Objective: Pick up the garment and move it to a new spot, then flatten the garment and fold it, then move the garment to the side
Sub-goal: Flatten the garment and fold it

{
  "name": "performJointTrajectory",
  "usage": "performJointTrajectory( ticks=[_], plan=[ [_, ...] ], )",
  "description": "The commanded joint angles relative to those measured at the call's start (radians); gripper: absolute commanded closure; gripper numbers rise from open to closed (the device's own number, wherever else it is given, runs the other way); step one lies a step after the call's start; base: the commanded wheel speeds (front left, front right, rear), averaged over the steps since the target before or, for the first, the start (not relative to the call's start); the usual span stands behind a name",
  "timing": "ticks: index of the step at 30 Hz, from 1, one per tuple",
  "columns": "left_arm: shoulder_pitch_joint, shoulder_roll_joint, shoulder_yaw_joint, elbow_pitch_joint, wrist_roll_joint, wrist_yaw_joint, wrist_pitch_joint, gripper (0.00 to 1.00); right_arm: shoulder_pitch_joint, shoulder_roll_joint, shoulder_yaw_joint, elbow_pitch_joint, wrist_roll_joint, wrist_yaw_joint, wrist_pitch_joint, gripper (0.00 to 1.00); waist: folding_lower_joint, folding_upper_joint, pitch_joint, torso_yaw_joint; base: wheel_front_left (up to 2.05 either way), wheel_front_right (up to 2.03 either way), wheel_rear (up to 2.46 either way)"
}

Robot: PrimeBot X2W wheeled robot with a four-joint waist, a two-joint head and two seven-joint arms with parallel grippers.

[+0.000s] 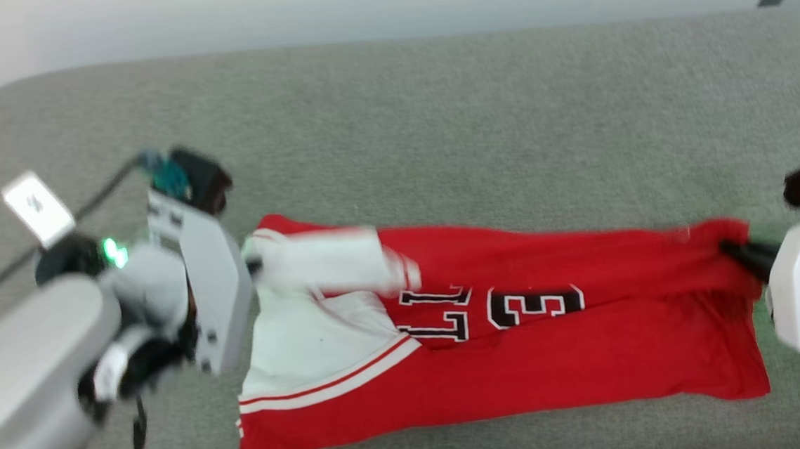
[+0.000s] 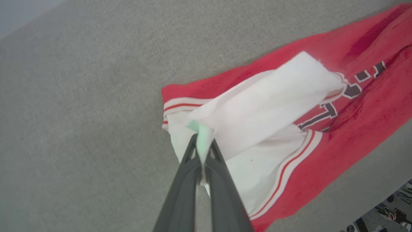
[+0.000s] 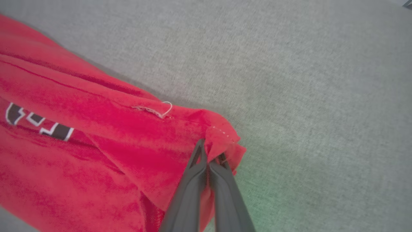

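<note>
Head view, fold step likely: with left gripper (image 1: 255,266) clamped shut on the white sleeve (image 1: 325,261) and right gripper (image 1: 734,250) clamped shut on the hem corner (image 1: 721,230) of the red jersey (image 1: 523,371) lying across the grey pad (image 1: 434,109), carry both ends evenly nearward.

The head camera looks steeply down from above the near edge of the bench (image 1: 434,109). It is far enough off to take in the garment (image 1: 522,357) from end to end, from the left tool (image 1: 255,266) to the right tool (image 1: 733,252). The left wrist camera sits close behind its tool (image 2: 202,141) and faces right along the fingers at the garment's white-sleeved left end. The right wrist camera, equally close, faces left over its tool (image 3: 209,154) at the red right end. Both wrist views catch the black print (image 3: 58,131) mid-garment.
</note>
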Motion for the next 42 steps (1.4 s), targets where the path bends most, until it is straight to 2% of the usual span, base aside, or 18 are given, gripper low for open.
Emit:
performJointTrajectory(
  ticks=[1, 6, 11, 12, 13, 14, 15, 16, 17, 18, 19, 20, 25, 30, 35, 42],
  plan=[
    [0.052, 0.017, -0.003, -0.041, -0.026, 0.03, 0.0, 1.0, 0.042, -0.005, -0.007, -0.014, 0.004, -0.001, 0.009, 1.0, 0.0, -0.0001, -0.032, 0.029, 0.0, 0.0, 0.0],
    [0.147, 0.032, -0.016, -0.08, -0.074, 0.068, -0.013, 1.0, 0.112, 0.014, -0.02, -0.03, -0.001, -0.001, 0.042, 1.0, 0.0, -0.0001, -0.045, 0.027, 0.0, 0.0, 0.0],
    [0.2, 0.0, -0.028, -0.021, -0.109, 0.041, -0.035, 1.0, 0.138, 0.044, -0.036, -0.014, -0.025, -0.001, 0.061, 1.0, 0.0, -0.0001, -0.06, 0.021, 0.0, 0.0, 0.0],
    [0.207, -0.011, -0.029, -0.002, -0.117, 0.031, -0.042, 0.9, 0.14, 0.051, -0.038, -0.01, -0.027, -0.001, 0.067, 1.0, 0.0, -0.0001, -0.064, 0.019, 0.0, 0.0, 0.0],
    [0.215, -0.018, -0.031, 0.019, -0.123, 0.025, -0.044, 0.72, 0.141, 0.056, -0.035, -0.009, -0.033, -0.001, 0.072, 1.0, 0.0, -0.0001, -0.069, 0.018, 0.0, 0.0, 0.0],
    [0.219, -0.024, -0.036, 0.039, -0.125, 0.016, -0.044, 0.58, 0.14, 0.061, -0.033, -0.007, -0.036, -0.001, 0.076, 0.9, 0.0, -0.0001, -0.074, 0.017, 0.0, 0.0, 0.0],
    [0.223, -0.03, -0.035, 0.056, -0.133, 0.007, -0.049, 0.22, 0.138, 0.066, -0.033, -0.007, -0.04, -0.001, 0.077, 0.71, 0.0, -0.0001, -0.079, 0.015, 0.0, 0.0, 0.0],
    [0.223, -0.03, -0.035, 0.056, -0.133, 0.007, -0.049, 0.22, 0.138, 0.066, -0.033, -0.007, -0.04, -0.001, 0.077, 0.71, 0.0, -0.0001, -0.079, 0.015, 0.0, 0.0, 0.0],
    [0.223, -0.037, -0.032, 0.075, -0.139, 0.0, -0.054, 0.0, 0.137, 0.07, -0.037, -0.003, -0.043, -0.001, 0.079, 0.6, 0.0, -0.0001, -0.084, 0.014, 0.0, 0.0, 0.0],
    [0.223, -0.042, -0.03, 0.09, -0.141, -0.005, -0.058, 0.0, 0.139, 0.073, -0.038, -0.002, -0.048, -0.001, 0.081, 0.39, 0.0, -0.0001, -0.09, 0.014, 0.0, 0.0, 0.0],
    [0.223, -0.046, -0.03, 0.105, -0.142, -0.013, -0.06, 0.0, 0.14, 0.077, -0.04, -0.003, -0.049, -0.001, 0.083, 0.07, 0.0, -0.0001, -0.096, 0.013, 0.0, 0.0, 0.0],
    [0.223, -0.05, -0.027, 0.115, -0.148, -0.017, -0.066, 0.0, 0.141, 0.08, -0.045, -0.001, -0.05, -0.001, 0.085, 0.0, 0.0, -0.0001, -0.103, 0.013, 0.0, 0.0, 0.0],
    [0.243, -0.052, -0.007, 0.135, -0.161, -0.033, -0.108, 0.0, 0.16, 0.089, -0.066, 0.001, -0.037, -0.001, 0.123, 0.0, 0.0, -0.0001, -0.148, 0.013, 0.0, 0.0, 0.0],
    [0.282, -0.037, 0.015, 0.119, -0.15, -0.028, -0.197, 0.0, 0.193, 0.095, -0.109, -0.019, -0.021, -0.001, 0.156, 0.0, 0.0, -0.0001, -0.196, 0.018, 0.0, 0.0, 0.0],
    [0.352, -0.016, 0.061, 0.092, -0.123, -0.016, -0.382, 0.0, 0.241, 0.106, -0.173, -0.038, -0.019, -0.001, 0.165, 0.0, 0.0, -0.0001, -0.236, 0.025, 0.0, 0.0, 0.0],
    [0.471, -0.006, 0.116, 0.064, -0.045, 0.049, -0.687, 0.0, 0.31, 0.122, -0.285, -0.043, -0.028, -0.001, 0.195, 0.0, 0.0, -0.0001, -0.261, 0.052, 0.0, 0.0, 0.0]
  ],
)
